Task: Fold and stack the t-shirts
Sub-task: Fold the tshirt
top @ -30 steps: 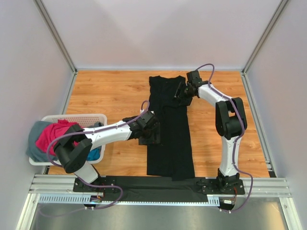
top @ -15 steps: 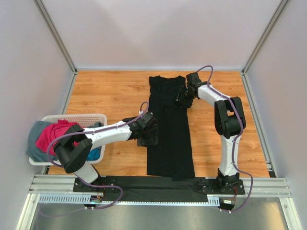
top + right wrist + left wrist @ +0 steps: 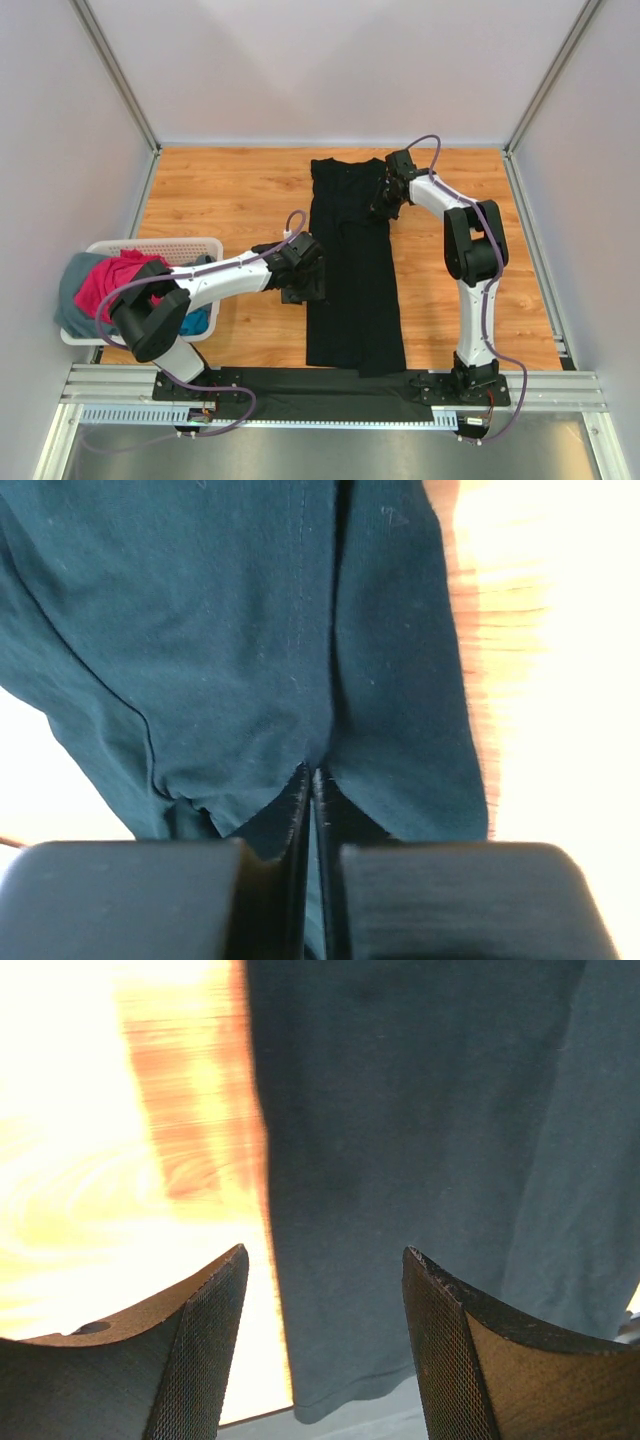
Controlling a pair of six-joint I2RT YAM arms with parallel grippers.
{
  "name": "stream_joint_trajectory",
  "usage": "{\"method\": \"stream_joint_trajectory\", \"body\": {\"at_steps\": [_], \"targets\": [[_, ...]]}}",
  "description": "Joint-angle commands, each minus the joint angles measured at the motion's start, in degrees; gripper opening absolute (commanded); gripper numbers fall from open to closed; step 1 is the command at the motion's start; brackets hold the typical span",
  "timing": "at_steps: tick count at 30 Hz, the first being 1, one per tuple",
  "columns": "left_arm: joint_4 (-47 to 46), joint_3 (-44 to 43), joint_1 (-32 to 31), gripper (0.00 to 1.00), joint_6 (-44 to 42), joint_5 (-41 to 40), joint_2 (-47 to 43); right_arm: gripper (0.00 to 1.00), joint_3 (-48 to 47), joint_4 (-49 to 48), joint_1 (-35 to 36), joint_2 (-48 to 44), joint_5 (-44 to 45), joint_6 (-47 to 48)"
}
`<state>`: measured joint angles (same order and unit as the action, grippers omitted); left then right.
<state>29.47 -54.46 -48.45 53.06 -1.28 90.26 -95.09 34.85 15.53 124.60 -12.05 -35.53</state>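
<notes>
Two claws: both are at the black t-shirt (image 3: 350, 280), one on each long edge.
Black t-shirt: it lies as a long narrow strip down the middle of the desk (image 3: 230, 190), from upper centre to the bottom of the overhead view. Its sides look already folded in.
Right claw (image 3: 312, 772): a second ago its fingers stood apart over the strip's upper right edge. Now they have come together, and in the wrist view a pucker of black cloth runs into the seam between them. I read that as a pinch on the shirt.
Left claw (image 3: 325, 1260): wide, holding nothing. It has slid slightly up and left, and the strip's left edge runs between its fingers. I cannot tell whether it touches the cloth.
Other shirts: the pink t-shirt (image 3: 105, 280), grey t-shirt (image 3: 70, 285) and blue t-shirt (image 3: 197, 322) sit heaped in the basket (image 3: 150, 245) at lower left, unfolded.
Meaning for the task: one side is gripped, the other is not. I judge the left claw must close on its edge before the strip can be folded end over end.
Risk: a thin pinch may catch only the top layer.
</notes>
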Motion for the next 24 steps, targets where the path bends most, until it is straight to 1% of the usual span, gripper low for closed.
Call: {"method": "stream_joint_trajectory", "body": {"at_steps": [1, 9, 17, 24], "targets": [[1.5, 0.9, 0.8, 0.7, -0.2, -0.9, -3.0, 0.0, -3.3, -0.3, 0.3, 0.5, 0.3, 0.4], [1.2, 1.8, 1.4, 0.7, -0.6, -0.3, -3.2, 0.0, -6.7, 3.3, -0.5, -1.7, 5.5, 3.5], [0.8, 2.6, 1.8, 0.7, -0.3, -0.2, -3.5, 0.01, -7.7, 5.1, -2.6, -1.7, 6.5, 4.9], [0.9, 3.3, 2.0, 0.7, -0.2, -0.3, -3.9, 0.01, -8.5, 6.2, -2.8, -0.2, 6.7, 6.3]]}}
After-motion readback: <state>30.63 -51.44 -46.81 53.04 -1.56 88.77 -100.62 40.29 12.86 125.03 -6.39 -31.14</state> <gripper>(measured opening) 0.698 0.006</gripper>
